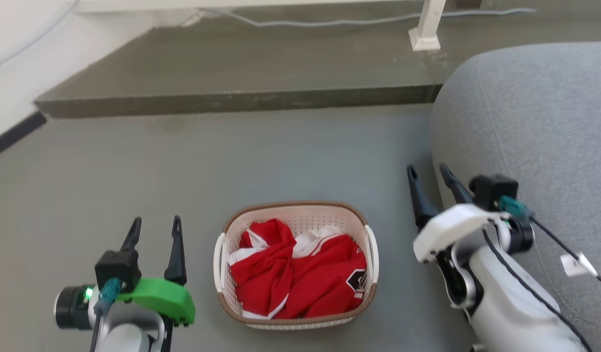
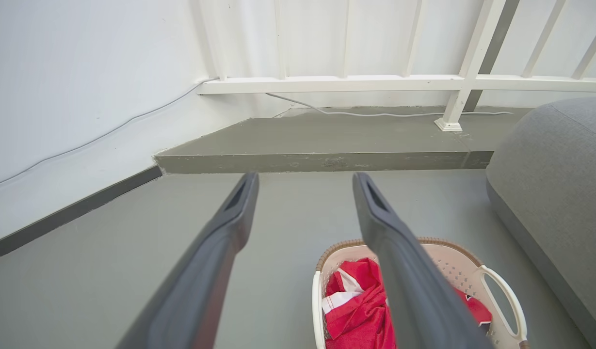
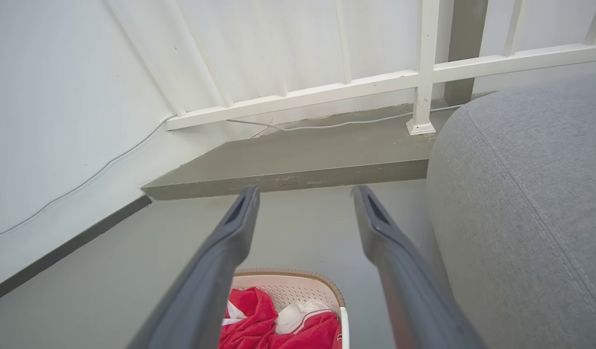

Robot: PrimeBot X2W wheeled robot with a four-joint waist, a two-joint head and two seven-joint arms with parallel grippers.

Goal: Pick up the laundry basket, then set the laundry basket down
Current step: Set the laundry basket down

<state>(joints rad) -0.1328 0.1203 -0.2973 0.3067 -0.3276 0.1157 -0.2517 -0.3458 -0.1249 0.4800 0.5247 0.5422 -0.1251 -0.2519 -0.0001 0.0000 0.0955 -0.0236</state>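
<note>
**Inspector:** Head view: where is the basket, and what are the grippers doing?

**Technician:** The laundry basket [image 1: 310, 219] rests on the grey floor [image 1: 109, 171] between the two arms and holds a red garment [image 1: 300, 278]. The left gripper [image 1: 156, 220] stands well to the left of the basket's left handle [image 1: 218, 259], fingers moderately apart and holding nothing. The right gripper [image 1: 427, 168] sits farther up the view, just beside the grey sofa [image 1: 525, 122], also parted and empty. Hazard: the arms are at unequal reach. An uneven lift would probably tilt the basket and spill the garment.

**Inspector:** Left wrist view?

**Technician:** The left gripper [image 2: 305, 177] shows its fingers spread. The laundry basket [image 2: 450, 269] lies low and to the right, partly behind the right finger. Hazard: closing on this line would grasp air or nudge the rim. A light basket would likely slide on the smooth floor.

**Inspector:** Right wrist view?

**Technician:** The right gripper [image 3: 305, 190] is open and empty. The laundry basket [image 3: 288, 291] lies at the bottom edge, left of centre, and the sofa [image 3: 521, 194] is close on the right. Hazard: swinging inward, the arm could drag on the upholstery. The thin handle could also slip along the long fingers.
</note>
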